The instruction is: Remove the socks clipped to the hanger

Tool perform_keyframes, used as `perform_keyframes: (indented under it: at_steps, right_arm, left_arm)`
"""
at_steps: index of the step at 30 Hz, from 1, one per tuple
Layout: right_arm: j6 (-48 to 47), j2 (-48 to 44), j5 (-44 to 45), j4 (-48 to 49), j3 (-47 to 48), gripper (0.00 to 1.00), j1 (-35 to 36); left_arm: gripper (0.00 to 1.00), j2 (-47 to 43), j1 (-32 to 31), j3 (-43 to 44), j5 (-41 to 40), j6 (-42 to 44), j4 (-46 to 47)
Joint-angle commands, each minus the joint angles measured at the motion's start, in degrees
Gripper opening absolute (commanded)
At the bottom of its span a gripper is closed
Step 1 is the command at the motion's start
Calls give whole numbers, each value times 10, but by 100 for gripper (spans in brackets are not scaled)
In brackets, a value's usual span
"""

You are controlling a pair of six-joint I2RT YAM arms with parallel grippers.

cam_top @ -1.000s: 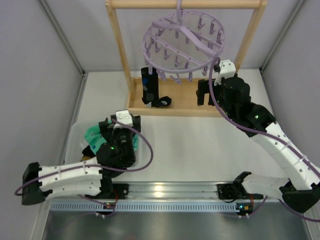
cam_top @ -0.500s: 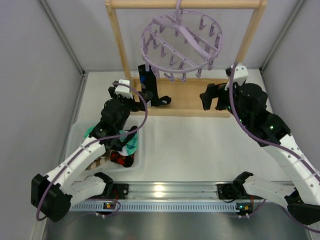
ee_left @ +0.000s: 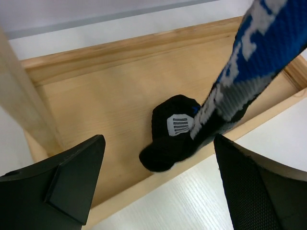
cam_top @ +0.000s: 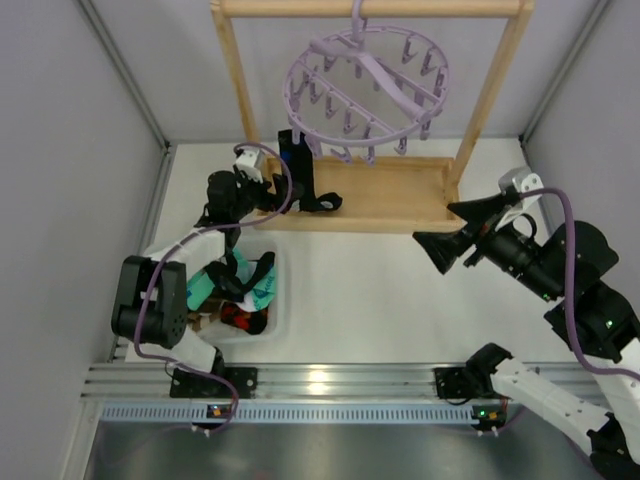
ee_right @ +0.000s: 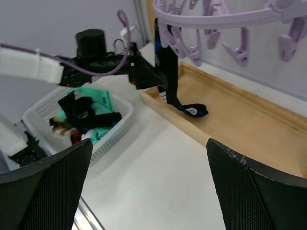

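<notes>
The lilac ring hanger (cam_top: 366, 82) hangs from the wooden rack's top bar. One black and blue sock (cam_top: 299, 172) is clipped to its left side, its toe resting on the rack's wooden base. My left gripper (cam_top: 270, 194) is open, just left of the sock's lower part. In the left wrist view the sock (ee_left: 225, 100) hangs down between and beyond the open fingers (ee_left: 72, 179), untouched. My right gripper (cam_top: 447, 231) is open and empty, high up at the rack's front right. In the right wrist view the hanger (ee_right: 216, 19) and sock (ee_right: 169, 72) show far ahead.
A white basket (cam_top: 272, 300) at the front left holds mint-green, black and red socks; it also shows in the right wrist view (ee_right: 112, 125). The light wooden rack (cam_top: 238, 95) with its base tray (cam_top: 400, 192) stands at the back. Grey walls close both sides.
My left arm swung from over the basket down to the hanging sock. My right arm drew back from the hanger's right side toward the front right.
</notes>
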Motion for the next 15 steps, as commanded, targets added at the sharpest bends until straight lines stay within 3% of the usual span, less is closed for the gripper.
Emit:
perform_keyframes:
  at_steps: [1, 4, 7, 8, 11, 12, 13, 15]
  right_arm:
    - [-17, -24, -106, 35, -18, 98, -7]
    - [-18, -39, -127, 52, -30, 98, -7]
    - [-23, -39, -133, 53, -29, 98, -7]
    - [-24, -37, -131, 54, -29, 98, -7]
    - [-19, -35, -130, 69, -35, 98, -7]
    - [-18, -34, -129, 72, -38, 98, -7]
    - [-15, -35, -129, 78, -42, 98, -7]
    - [-6, -37, -122, 91, -48, 98, -7]
  left_arm:
    - [98, 35, 7, 51, 115, -10, 106]
    - [95, 56, 7, 66, 143, -17, 131]
    - [73, 56, 6, 63, 162, -19, 149]
    - [52, 49, 6, 59, 164, -21, 156]
    - [24, 34, 0, 39, 168, -30, 185]
    - [7, 30, -4, 27, 164, -37, 192]
    - [0, 20, -7, 23, 155, -38, 196]
    - [0, -7, -22, 5, 121, -34, 196]
